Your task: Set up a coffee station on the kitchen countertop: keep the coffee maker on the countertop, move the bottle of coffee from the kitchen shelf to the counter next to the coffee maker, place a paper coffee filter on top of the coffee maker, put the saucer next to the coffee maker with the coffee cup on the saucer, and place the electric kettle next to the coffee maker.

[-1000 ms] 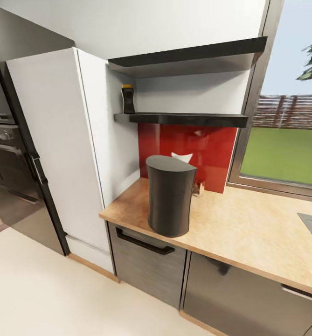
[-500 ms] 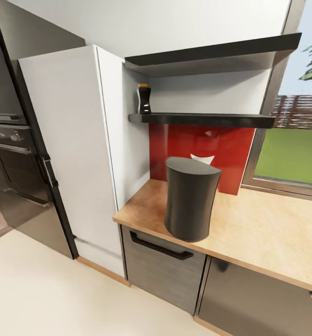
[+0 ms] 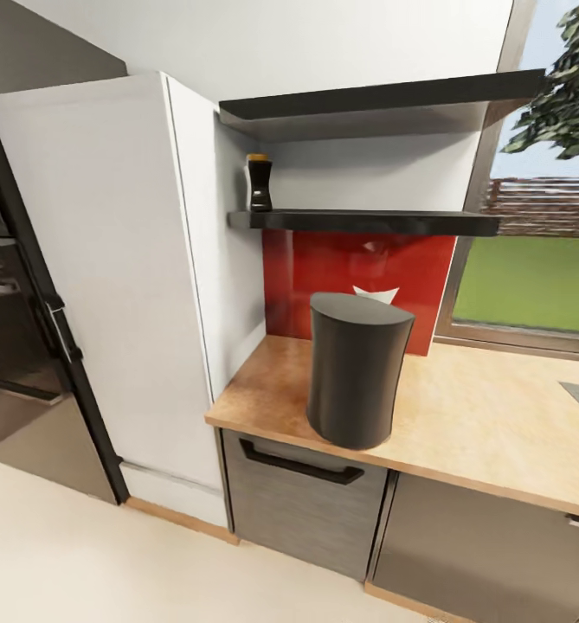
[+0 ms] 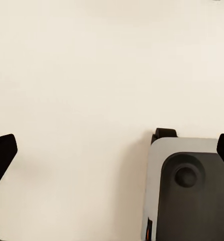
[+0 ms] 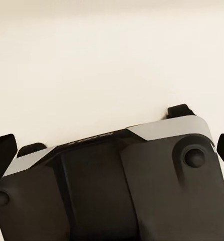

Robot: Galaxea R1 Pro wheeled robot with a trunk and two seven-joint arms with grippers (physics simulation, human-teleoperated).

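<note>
The tall dark grey coffee maker [image 3: 358, 372] stands on the light wood kitchen countertop [image 3: 488, 424], near its left end. Above it, the bottle of coffee [image 3: 258, 183], dark with a golden-brown cap, stands at the left end of the lower black kitchen shelf [image 3: 367, 222]. A white pointed shape [image 3: 374, 294] peeks out behind the coffee maker's top; I cannot tell what it is. My left gripper [image 4: 112, 153] hangs open over the pale floor, fingertips [image 4: 1, 155] far apart. My right gripper [image 5: 114, 150] is open too, above the robot's base. Saucer, cup and kettle are out of view.
A second black shelf [image 3: 376, 95] hangs above the first. A tall white cabinet [image 3: 107, 277] borders the counter's left end, with a black oven [image 3: 3, 329] beyond it. Red backsplash [image 3: 315, 268], window [image 3: 531, 277], grey drawer front with black handle [image 3: 302, 463], cream floor [image 3: 64, 562].
The whole head picture has shifted: the camera has turned and come nearer to the counter. The coffee maker and the bottle stay where they were.
</note>
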